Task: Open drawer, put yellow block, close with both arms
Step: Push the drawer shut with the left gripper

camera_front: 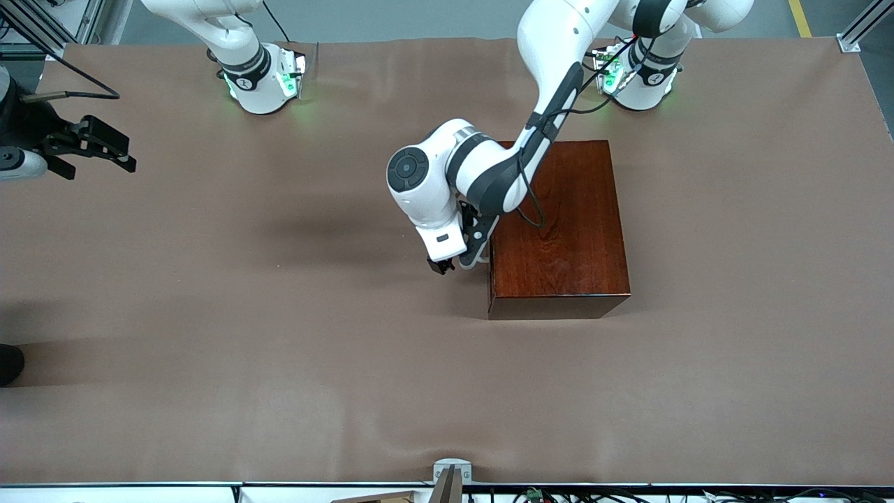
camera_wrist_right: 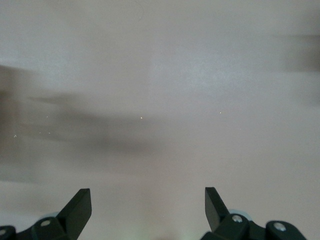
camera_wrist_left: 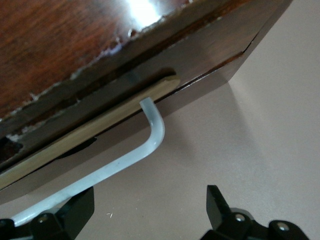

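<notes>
Drawer (camera_wrist_left: 95, 135), glossy red-brown, white bent-bar handle (camera_wrist_left: 127, 155); both hands spread open.

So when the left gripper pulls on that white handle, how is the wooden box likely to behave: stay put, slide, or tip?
The wooden box looks broad, squat and solid, so tipping seems unlikely. It sits loose on the smooth brown table cover, so it may slide toward the pull if the drawer sticks. The white handle looks like a rigid bar; the open left gripper should find it stiff but perhaps slick.
</notes>
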